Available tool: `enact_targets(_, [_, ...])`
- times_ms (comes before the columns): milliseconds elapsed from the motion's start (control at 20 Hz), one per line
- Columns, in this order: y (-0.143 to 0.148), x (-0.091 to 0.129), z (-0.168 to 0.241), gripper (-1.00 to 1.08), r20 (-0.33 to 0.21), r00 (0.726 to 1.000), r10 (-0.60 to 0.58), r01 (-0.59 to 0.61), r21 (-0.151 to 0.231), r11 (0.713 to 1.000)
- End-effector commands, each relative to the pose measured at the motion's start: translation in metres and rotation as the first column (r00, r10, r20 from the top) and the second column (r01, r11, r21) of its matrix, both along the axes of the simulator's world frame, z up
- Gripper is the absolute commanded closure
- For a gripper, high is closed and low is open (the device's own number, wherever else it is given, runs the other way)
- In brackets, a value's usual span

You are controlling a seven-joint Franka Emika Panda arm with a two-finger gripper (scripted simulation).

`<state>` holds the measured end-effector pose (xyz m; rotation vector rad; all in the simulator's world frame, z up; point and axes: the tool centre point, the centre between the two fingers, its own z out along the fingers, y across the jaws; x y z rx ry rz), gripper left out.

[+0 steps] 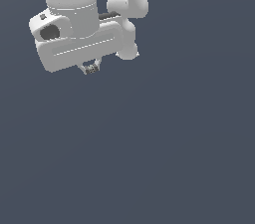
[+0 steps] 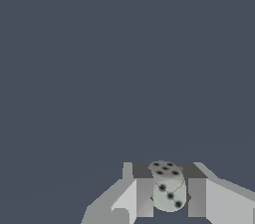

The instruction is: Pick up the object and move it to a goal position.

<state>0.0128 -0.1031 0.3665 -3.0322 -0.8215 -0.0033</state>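
sits high in the exterior view, around eleven o'clock of the frame: a white robot arm (image 1: pixel 89 4) with rounded joints and a dark cap at the top edge. carries below it a broad, pale, box-like hand (image 1: pixel 91 69), tilted so that its long side slopes up toward the exterior view's right. ends in two short fingers (image 1: pixel 83 68) poking out from the underside, close together, pointing toward six o'clock.

shows a tiny pale grey lump, the object (image 1: pixel 91 70), pinched between those fingers, only a few pixels across in that view and marked with dark specks.

reads far more clearly in the wrist view: a small rounded die (image 2: pixel 168 186), pale grey with black dots on its upper and side faces, slightly tilted. stands squeezed between two grey pads (image 2: pixel 145 197), one touching each side, at about six o'clock of that frame. narrow, then, the hand, closed onto the die and gripping it.

hangs clear of any surface in the exterior view, with only flat slate-blue background (image 1: pixel 164 148) below and around. cannot tell from either view whether that blue is a worktop or how far beneath it lies. fills the rest of the wrist view with the same plain blue, a faintly paler band crossing behind the fingers.
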Motion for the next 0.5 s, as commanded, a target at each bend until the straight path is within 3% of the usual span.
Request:
enact_targets(0, [-0.006, -0.003, 0.014, 1.08, -0.002, 1.000, 0.001, -0.001, 0.000, 1.000])
enact_targets(450, [-0.014, -0.005, 0.034, 1.08, -0.002, 1.000, 0.000, 0.000, 0.000, 1.000])
